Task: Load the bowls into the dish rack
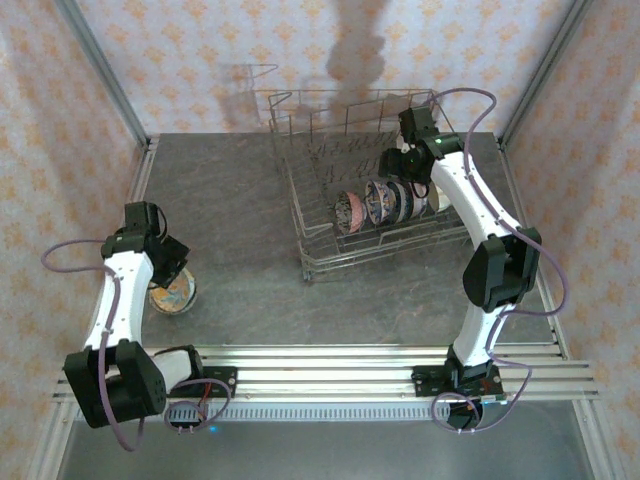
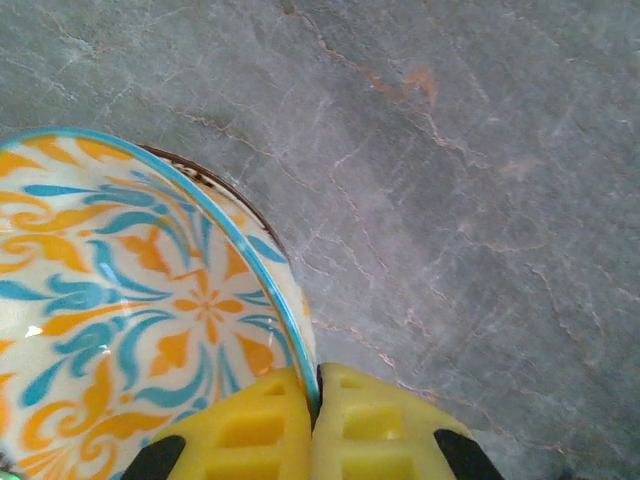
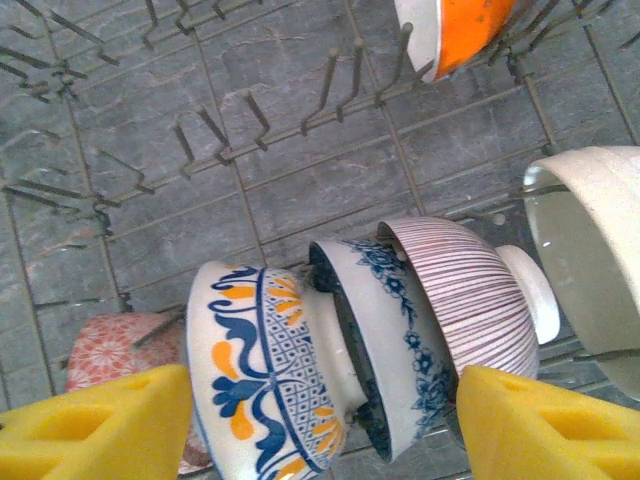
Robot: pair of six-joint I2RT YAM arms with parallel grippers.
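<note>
Left gripper: clamped on the rim of the orange-and-blue bowl.
Bowl position: upright on the table, well left of the rack.
Right gripper: jaws spread, empty, above the row of bowls standing on edge in the rack.

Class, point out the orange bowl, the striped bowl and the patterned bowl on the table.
orange bowl (image 3: 470, 25), right wrist view, its orange surface.
striped bowl (image 3: 470, 292), right wrist view, its outer wall.
patterned bowl (image 2: 130, 320), left wrist view, its painted inside.

Top external: high at near edge, facing down on table. Left wrist: close over patterned bowl. Right wrist: close, down into dish rack. Top shares both.
</note>
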